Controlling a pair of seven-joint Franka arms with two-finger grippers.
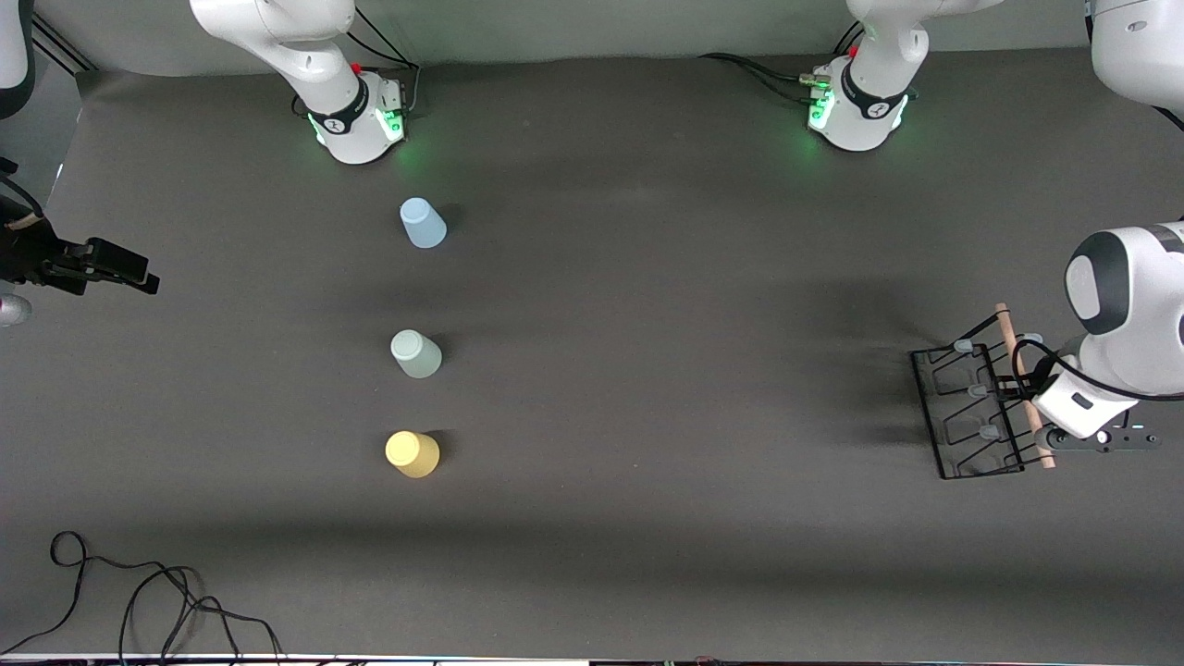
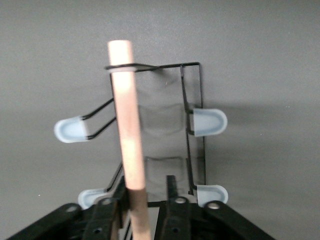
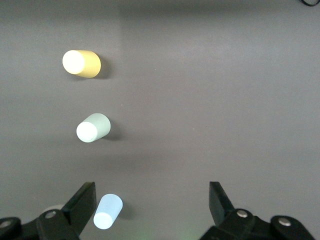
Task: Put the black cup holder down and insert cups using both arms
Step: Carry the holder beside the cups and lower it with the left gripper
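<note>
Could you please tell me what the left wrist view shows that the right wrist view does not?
Only the left wrist view shows the black cup holder, with the left gripper around its wooden rod. Only the right wrist view shows the yellow cup, the pale green cup and the light blue cup, under the open right gripper. Both show the dark table.

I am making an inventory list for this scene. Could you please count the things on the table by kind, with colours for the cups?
Cups: 3, one light blue, one pale green, one yellow
Black cup holder: 1
Total: 4
</note>
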